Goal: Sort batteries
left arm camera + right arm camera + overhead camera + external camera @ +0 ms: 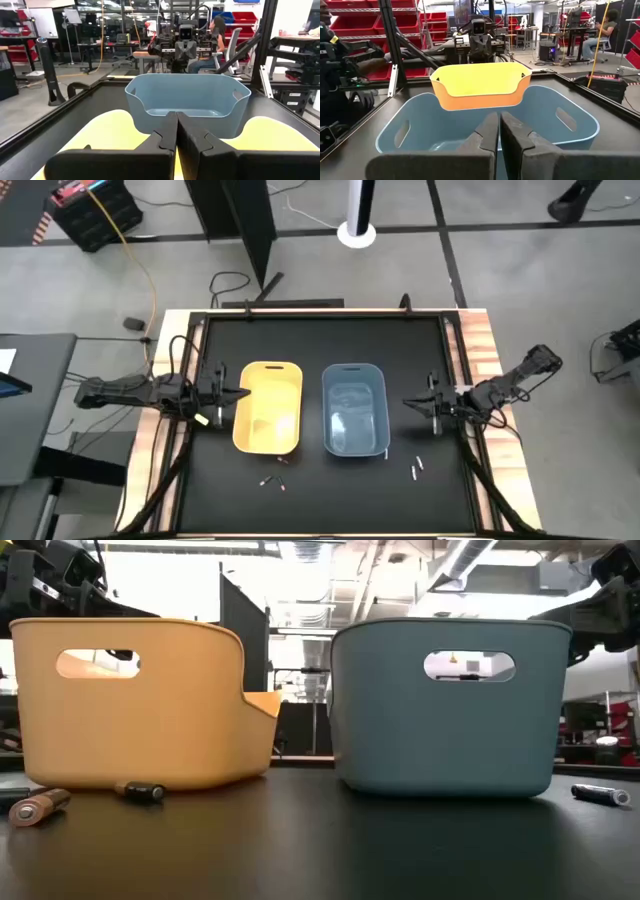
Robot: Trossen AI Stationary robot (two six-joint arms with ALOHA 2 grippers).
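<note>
A yellow bin (pixel 268 406) and a blue bin (pixel 354 408) stand side by side on the black table. Several small batteries lie on the table near their front sides: three by the yellow bin (pixel 267 480) (pixel 283 459), others by the blue bin (pixel 415 470). The low view shows a coppery battery (pixel 40 805), a dark one (pixel 143 791) and another on the right (pixel 600 794). My left gripper (pixel 240 393) (pixel 176 125) hovers at the yellow bin's left rim, shut and empty. My right gripper (pixel 408 402) (pixel 499 125) hovers just right of the blue bin, shut and empty.
A raised frame (pixel 320 315) runs around the black table top, with wooden edges (pixel 490 350) outside it. Black cables (pixel 180 355) trail by the left arm. Bare table lies in front of the bins around the batteries. A person (pixel 602 25) sits in the room beyond.
</note>
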